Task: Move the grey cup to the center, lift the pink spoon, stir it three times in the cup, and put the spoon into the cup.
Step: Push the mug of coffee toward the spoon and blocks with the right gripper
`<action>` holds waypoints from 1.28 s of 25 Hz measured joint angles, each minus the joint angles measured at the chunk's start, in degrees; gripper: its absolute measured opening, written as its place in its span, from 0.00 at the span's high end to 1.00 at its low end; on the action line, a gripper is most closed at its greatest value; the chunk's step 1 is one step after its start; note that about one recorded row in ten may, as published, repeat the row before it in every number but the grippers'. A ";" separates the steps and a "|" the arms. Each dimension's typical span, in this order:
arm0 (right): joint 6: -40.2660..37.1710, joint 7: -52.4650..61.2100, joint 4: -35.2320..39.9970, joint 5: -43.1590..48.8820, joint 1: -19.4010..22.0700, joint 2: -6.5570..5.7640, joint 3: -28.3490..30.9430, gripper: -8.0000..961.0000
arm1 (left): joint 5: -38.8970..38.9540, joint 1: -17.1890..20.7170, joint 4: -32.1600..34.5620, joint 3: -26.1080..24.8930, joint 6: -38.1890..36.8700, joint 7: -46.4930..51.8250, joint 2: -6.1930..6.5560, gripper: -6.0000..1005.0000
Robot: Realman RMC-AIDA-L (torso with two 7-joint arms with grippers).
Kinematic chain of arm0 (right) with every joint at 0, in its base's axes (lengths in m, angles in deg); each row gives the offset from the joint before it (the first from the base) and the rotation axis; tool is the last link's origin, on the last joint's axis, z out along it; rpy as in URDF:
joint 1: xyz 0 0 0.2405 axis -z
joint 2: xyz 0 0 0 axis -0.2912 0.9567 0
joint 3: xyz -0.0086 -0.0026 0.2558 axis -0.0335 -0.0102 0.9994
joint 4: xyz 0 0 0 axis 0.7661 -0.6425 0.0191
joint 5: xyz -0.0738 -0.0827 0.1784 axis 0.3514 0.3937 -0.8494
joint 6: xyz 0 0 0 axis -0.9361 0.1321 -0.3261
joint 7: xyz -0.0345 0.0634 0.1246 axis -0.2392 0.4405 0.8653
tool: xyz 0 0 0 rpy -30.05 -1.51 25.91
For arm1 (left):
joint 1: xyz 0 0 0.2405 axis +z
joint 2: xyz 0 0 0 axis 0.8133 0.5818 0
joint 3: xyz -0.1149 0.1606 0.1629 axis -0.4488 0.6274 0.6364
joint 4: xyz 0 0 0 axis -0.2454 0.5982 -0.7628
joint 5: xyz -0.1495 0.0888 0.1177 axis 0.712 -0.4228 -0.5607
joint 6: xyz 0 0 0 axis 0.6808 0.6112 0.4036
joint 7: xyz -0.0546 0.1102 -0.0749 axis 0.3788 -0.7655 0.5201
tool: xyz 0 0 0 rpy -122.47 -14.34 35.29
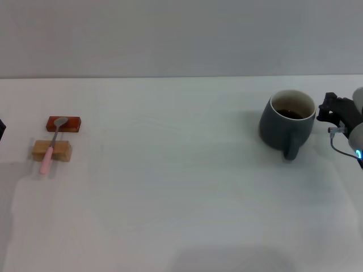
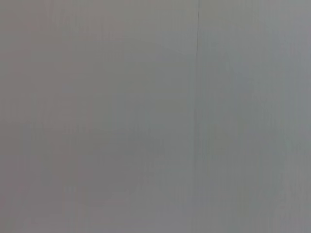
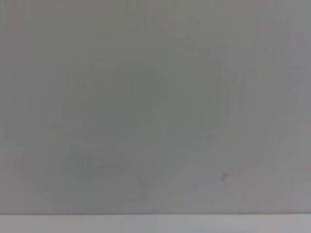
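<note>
The grey cup (image 1: pixel 287 121) stands upright at the right of the white table (image 1: pixel 181 187), its handle toward me, with dark liquid inside. The pink spoon (image 1: pixel 51 146) lies at the far left, its metal bowl on a reddish-brown block (image 1: pixel 63 123) and its pink handle across a tan wooden block (image 1: pixel 51 150). My right gripper (image 1: pixel 332 111) is just right of the cup, close to its side. My left arm shows only as a dark sliver at the left edge (image 1: pixel 1 129). Both wrist views show plain grey surface only.
The table's far edge meets a plain grey wall (image 1: pixel 181 34). The wide stretch of table between the blocks and the cup holds nothing.
</note>
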 joint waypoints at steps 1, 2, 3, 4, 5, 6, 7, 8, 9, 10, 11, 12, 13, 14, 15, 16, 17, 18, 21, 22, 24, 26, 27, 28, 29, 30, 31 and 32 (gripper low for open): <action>0.57 -0.03 -0.28 0.63 -0.18 0.02 0.00 0.99 | 0.02 -0.04 0.00 0.01 0.03 0.01 0.01 0.15; 0.71 -0.03 -0.33 1.12 -0.32 0.10 0.00 0.99 | 0.02 -0.04 0.00 0.01 0.03 0.01 0.01 0.15; 0.71 -0.03 -0.33 1.12 -0.32 0.10 0.00 0.99 | 0.02 -0.18 0.00 0.01 0.05 0.01 0.01 0.15; 0.95 0.01 -0.46 1.84 -0.53 0.30 0.00 0.99 | 0.03 -0.28 0.00 0.02 0.05 0.02 0.01 0.15; 0.95 0.01 -0.46 1.84 -0.53 0.30 0.00 0.99 | 0.03 -0.28 0.00 0.02 0.05 0.02 0.01 0.15; 1.44 0.00 -1.08 2.14 -0.66 0.43 -0.01 0.99 | 0.04 -0.48 0.00 0.01 0.07 0.01 0.01 0.15; 1.74 -0.04 -1.51 2.18 -0.67 0.43 -0.18 0.99 | 0.04 -0.52 0.00 0.02 0.07 0.02 0.01 0.15; 1.97 -0.12 -1.92 2.22 -0.67 0.43 -0.38 0.99 | 0.05 -0.55 0.00 0.02 0.09 0.01 0.01 0.15; 1.97 -0.12 -1.92 2.22 -0.67 0.43 -0.38 0.99 | 0.07 -0.64 0.00 0.02 0.14 0.02 0.01 0.15; 2.13 -0.15 -2.30 2.29 -0.69 0.43 -0.75 0.99 | 0.10 -0.69 0.00 0.02 0.16 0.01 0.01 0.15; 2.28 -0.14 -2.76 2.61 -0.81 0.43 -1.37 0.99 | 0.12 -0.81 0.00 0.01 0.20 0.02 0.01 0.15; 2.28 -0.14 -2.76 2.61 -0.81 0.43 -1.37 0.99 | 0.12 -0.86 0.00 0.01 0.21 0.02 0.01 0.15; 2.43 -0.14 -2.94 2.81 -0.92 0.43 -1.58 0.99 | 0.12 -0.86 0.00 0.01 0.21 0.02 0.01 0.15; 2.60 -0.12 -3.09 2.96 -1.03 0.44 -1.73 0.99 | 0.13 -0.91 0.00 0.02 0.22 0.01 0.01 0.15; 2.87 -0.12 -3.28 3.09 -1.22 0.46 -1.96 0.99 | 0.13 -0.95 0.00 0.01 0.22 0.02 0.02 0.15; 3.34 -0.08 -3.62 3.10 -1.52 0.48 -2.72 0.99 | 0.13 -1.03 0.00 0.01 0.23 0.02 0.05 0.15; 3.47 -0.01 -3.80 3.10 -1.62 0.49 -3.09 0.99 | 0.13 -1.03 0.00 0.01 0.23 0.02 0.05 0.15; 3.47 -0.01 -3.80 3.10 -1.62 0.49 -3.09 0.99 | 0.13 -1.07 0.00 0.01 0.22 0.02 0.07 0.15; 4.11 0.02 -5.20 3.71 -1.85 0.60 -3.82 0.99 | 0.13 -1.22 0.00 0.01 0.26 0.01 0.09 0.15; 4.11 0.02 -5.20 3.71 -1.85 0.60 -3.82 0.99 | 0.13 -1.32 0.00 0.01 0.29 0.00 0.10 0.15; 4.53 0.02 -5.93 4.25 -1.97 0.68 -4.13 0.99 | 0.13 -1.32 0.00 0.01 0.29 0.00 0.10 0.15; 4.92 0.04 -6.85 4.36 -2.13 0.75 -4.97 0.99 | 0.13 -1.40 0.00 0.01 0.30 -0.07 0.11 0.15; 4.92 0.04 -6.85 4.36 -2.13 0.75 -4.97 0.99 | 0.13 -1.40 0.00 0.01 0.30 -0.07 0.11 0.15; 5.08 0.04 -7.23 4.37 -2.15 0.77 -5.24 0.99 | 0.13 -1.40 0.00 0.01 0.30 -0.07 0.11 0.15; 5.24 0.05 -7.64 4.38 -2.18 0.79 -5.59 0.99 | 0.12 -1.58 0.00 -0.04 0.31 -0.21 0.19 0.15; 5.40 0.05 -8.04 4.39 -2.20 0.81 -5.95 0.99 | 0.12 -1.58 0.00 -0.04 0.31 -0.21 0.19 0.15; 5.93 0.07 -8.83 4.41 -2.25 0.85 -6.68 0.99 | 0.12 -1.58 0.03 -0.16 0.31 -0.22 0.19 0.15; 6.21 0.07 -9.24 4.41 -2.28 0.87 -7.02 0.99 | 0.12 -1.58 0.06 -0.16 0.31 -0.23 0.19 0.15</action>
